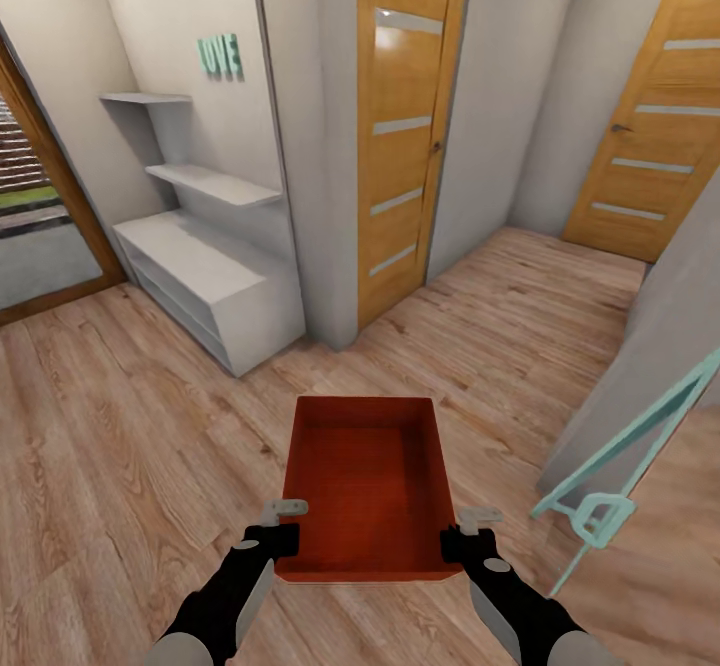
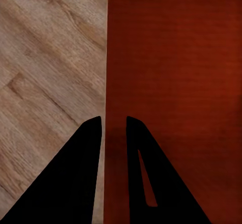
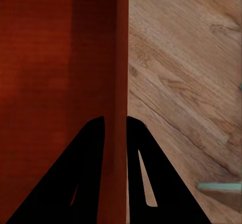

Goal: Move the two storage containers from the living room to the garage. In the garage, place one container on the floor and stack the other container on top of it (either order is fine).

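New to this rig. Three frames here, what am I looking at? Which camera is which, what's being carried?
It's a simulated two-armed wheeled robot in a hallway. The big picture comes from its head camera, looking down over both black arms. They hold one orange-red rectangular shallow bin above the light wood-plank floor, the left gripper and right gripper each pinching a side wall. The two smaller pictures come from cameras on each wrist, looking along the black fingers: each pair straddles a thin bin wall. Ahead stand two orange wooden doors, white shelves and a teal frame leaning at right.
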### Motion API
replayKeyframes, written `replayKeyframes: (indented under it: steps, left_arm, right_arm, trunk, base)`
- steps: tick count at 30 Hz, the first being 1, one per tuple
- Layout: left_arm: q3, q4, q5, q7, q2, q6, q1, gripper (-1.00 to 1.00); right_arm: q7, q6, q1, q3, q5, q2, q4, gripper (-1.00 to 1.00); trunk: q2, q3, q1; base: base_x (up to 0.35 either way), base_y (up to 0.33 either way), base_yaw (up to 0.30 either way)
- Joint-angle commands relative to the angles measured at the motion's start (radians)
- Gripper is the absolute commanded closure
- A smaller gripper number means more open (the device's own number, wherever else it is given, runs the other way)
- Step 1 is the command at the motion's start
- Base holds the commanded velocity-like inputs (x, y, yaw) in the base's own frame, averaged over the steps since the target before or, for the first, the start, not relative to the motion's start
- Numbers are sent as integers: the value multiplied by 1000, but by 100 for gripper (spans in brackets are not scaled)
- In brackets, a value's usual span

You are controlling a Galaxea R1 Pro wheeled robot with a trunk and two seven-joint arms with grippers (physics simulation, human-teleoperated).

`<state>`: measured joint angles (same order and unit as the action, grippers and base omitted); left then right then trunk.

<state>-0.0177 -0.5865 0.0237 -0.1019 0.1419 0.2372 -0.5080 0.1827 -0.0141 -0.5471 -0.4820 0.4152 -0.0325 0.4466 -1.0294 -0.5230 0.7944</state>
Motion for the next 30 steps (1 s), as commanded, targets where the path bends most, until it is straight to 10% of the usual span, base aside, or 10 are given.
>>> replayKeyframes:
  steps: [1, 30]
  left_arm:
    - [1, -4, -5, 27, -1, 5, -1, 100]
    - [1, -4, -4, 27, -1, 5, -1, 100]
  right_arm:
    - [2, -1, 0, -18, 19, -26, -32, 100]
    - [3, -1, 0, -17, 19, -26, -32, 100]
  trunk:
    - [-1, -1, 1]
    - [-1, -1, 1]
  base:
    - [317, 0, 0]
    - [247, 0, 0]
